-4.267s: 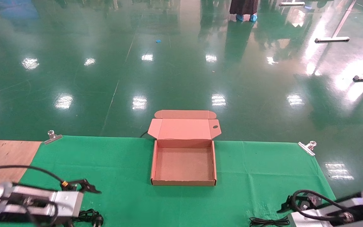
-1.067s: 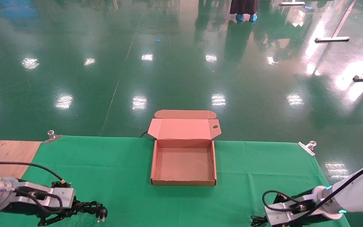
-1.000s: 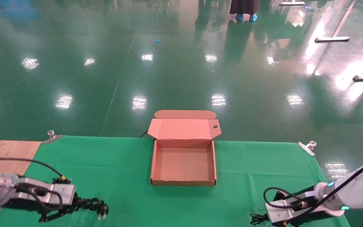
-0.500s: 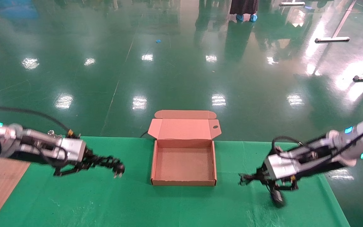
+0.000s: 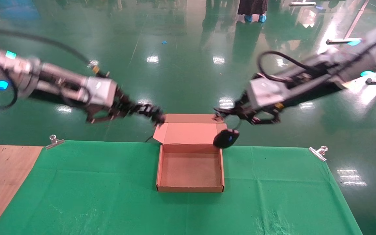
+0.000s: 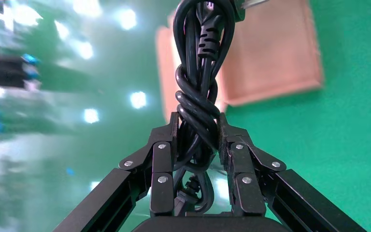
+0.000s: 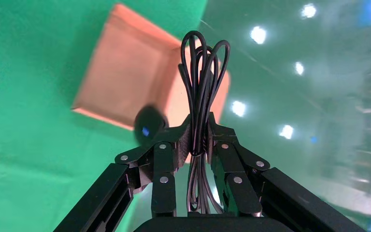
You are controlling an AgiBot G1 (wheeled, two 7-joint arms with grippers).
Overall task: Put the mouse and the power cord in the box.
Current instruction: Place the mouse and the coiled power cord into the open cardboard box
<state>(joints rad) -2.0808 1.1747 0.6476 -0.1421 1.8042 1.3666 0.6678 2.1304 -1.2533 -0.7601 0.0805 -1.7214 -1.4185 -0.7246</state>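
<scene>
Bright, even overhead light from my seat. Glossy green floor (image 5: 181, 65) throws back rows of white ceiling-lamp glare. Green cloth (image 5: 109, 195) matte, soft shadow just under the box (image 5: 190, 188) front wall. Both arms smeared by motion blur in head view. Wrist views: fingers (image 6: 160, 169) sharp, background box and floor lights blurred, out of focus.
</scene>
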